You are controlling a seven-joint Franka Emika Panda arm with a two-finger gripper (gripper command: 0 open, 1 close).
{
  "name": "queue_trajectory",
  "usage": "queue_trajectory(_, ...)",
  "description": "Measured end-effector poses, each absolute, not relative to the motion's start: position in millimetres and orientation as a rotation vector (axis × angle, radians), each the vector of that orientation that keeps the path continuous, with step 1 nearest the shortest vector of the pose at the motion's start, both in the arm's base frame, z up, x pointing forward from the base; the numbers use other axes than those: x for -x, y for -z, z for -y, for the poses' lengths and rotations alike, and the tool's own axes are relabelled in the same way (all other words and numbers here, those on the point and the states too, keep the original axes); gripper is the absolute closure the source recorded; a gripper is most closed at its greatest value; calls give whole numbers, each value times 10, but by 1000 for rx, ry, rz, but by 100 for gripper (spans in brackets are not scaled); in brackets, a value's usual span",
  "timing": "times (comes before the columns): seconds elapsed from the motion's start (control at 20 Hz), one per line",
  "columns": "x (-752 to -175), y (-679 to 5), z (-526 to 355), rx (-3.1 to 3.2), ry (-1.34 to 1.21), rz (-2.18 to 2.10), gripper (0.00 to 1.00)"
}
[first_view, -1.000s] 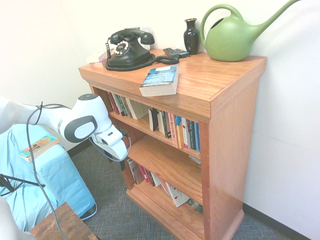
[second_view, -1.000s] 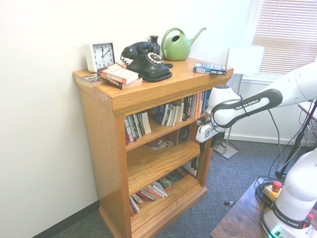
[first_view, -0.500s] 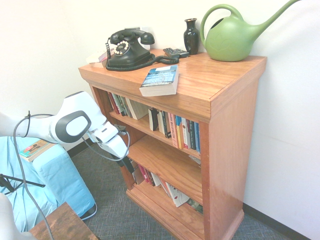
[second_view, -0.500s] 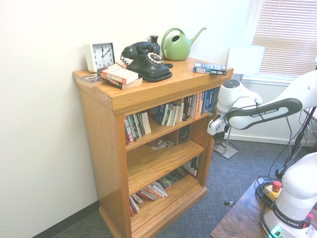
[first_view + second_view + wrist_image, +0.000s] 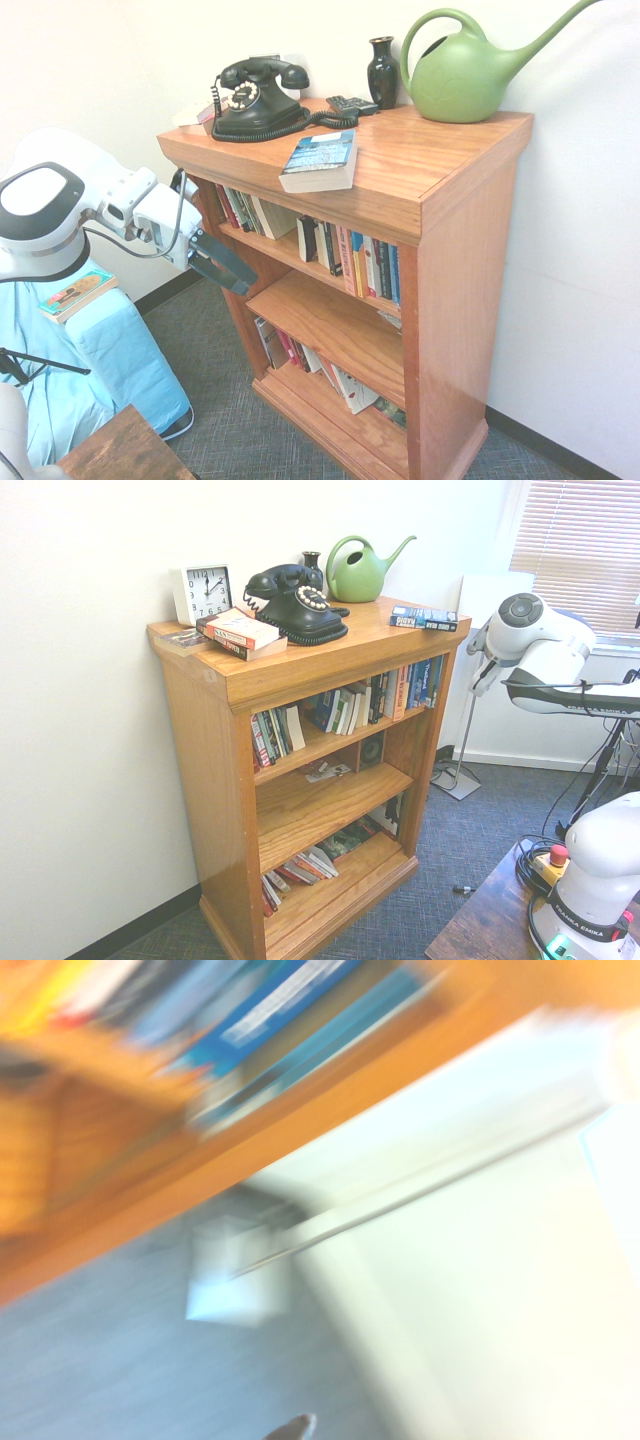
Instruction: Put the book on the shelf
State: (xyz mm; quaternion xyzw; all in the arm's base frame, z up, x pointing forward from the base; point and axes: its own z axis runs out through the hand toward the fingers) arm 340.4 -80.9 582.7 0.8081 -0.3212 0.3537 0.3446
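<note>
First exterior view: my fingers [image 5: 222, 264] stand wide apart with nothing between them, in front of the bookcase [image 5: 465, 290] and clear of it. The thick blue-covered paperback [image 5: 320, 162] lies flat on the bookcase's top slab, at the front edge, nearer to me than the black rotary telephone [image 5: 257, 100], the black vase [image 5: 383, 73] and the green watering can [image 5: 465, 75]. Below the slab, upright books [image 5: 372, 265] line the highest inner shelf [image 5: 283, 247]. My wrist view is blurred.

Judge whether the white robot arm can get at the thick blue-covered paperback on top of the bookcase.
Probably yes: the thick blue-covered paperback lies at the top's front edge, nothing stacked on it; the white arm's empty gripper hangs lower.
</note>
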Motion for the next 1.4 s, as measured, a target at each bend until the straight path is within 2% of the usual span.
queue_trajectory(0.45, -3890, -6180, 891, -1740, -1137, 468, 0)
queue_trajectory(1.15, -4427, -5993, 1011, -1801, -1172, 312, 0)
queue_trajectory(1.2, -4476, -5991, 1014, -1804, -1172, 307, 100)
queue_trajectory(1.4, -4592, -5943, 973, -1809, -1162, 289, 100)
